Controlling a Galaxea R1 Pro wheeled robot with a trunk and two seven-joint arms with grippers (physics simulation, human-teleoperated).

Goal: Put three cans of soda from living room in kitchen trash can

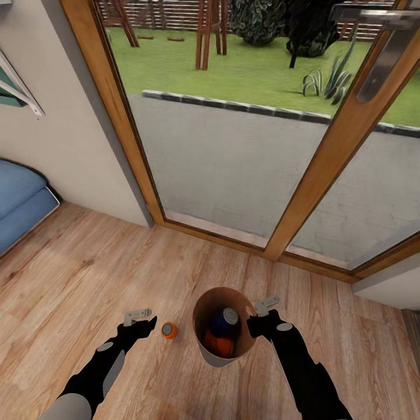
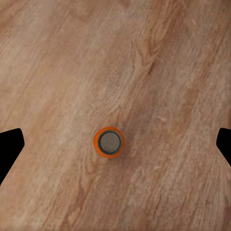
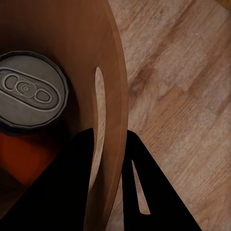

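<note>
Two cans, blue (image 1: 224, 320) and orange (image 1: 218, 344), sit in the bin (image 1: 205, 303), its rim pinched by the right gripper (image 1: 252, 319); the left gripper (image 1: 153, 320) hovers open above the third can (image 1: 169, 330), standing on the living-room floor (image 1: 70, 274). Kitchen trip remains.

Light wood planks (image 1: 87, 274) are covering the floor, running up to wood-framed glass doors (image 1: 233, 157). A metal handle (image 1: 382, 55) is sitting on the right frame. Daylight is coming through the glass, showing grey paving, a stone kerb, a lawn (image 1: 245, 70) and shrubs (a wooden fence is standing behind them). A pale wall (image 1: 64, 151) is meeting the floor at left, beside a blue sofa (image 1: 20, 201).
</note>
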